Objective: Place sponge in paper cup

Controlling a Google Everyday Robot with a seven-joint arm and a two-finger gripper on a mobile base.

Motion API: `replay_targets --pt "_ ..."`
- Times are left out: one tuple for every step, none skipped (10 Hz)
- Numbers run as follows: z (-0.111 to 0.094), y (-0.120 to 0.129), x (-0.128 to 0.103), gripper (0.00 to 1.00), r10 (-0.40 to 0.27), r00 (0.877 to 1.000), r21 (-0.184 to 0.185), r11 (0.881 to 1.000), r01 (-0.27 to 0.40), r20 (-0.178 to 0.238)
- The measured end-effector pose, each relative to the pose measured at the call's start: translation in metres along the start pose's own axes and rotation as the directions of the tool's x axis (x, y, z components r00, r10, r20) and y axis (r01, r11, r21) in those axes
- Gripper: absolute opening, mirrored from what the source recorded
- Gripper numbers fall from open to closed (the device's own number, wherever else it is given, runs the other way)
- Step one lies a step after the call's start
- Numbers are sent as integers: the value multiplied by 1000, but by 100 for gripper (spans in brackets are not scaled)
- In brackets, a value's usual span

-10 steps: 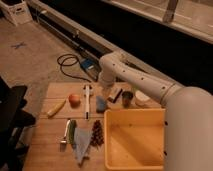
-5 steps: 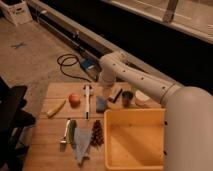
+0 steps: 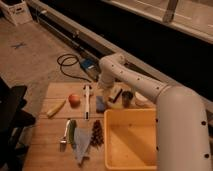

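Fingers of the gripper [image 3: 103,91] spread wide over the sponge [image 3: 101,104] near the table's [image 3: 50,131] far edge, ready to grasp; the paper cup [image 3: 142,100] stands nearby.

I've got the gripper [image 3: 103,91] just above the sponge [image 3: 101,104] on the table [image 3: 47,142]. Right of the sponge sit a block [image 3: 115,95], a narrow cup [image 3: 127,98], then the paper cup [image 3: 141,100]. The bin [image 3: 112,150] is in front of them.
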Motion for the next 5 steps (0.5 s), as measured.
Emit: replay_targets --pt "6 -2 0 65 -6 1000 -12 1000 7 8" --pt "12 -3 0 65 -11 1000 -26 1000 12 16" --pt "17 -4 2 65 -11 1000 -34 999 11 23" --pt "26 -3 4 65 -7 999 -50 999 9 34" --pt "35 -3 6 65 -1 999 -64 998 4 47"
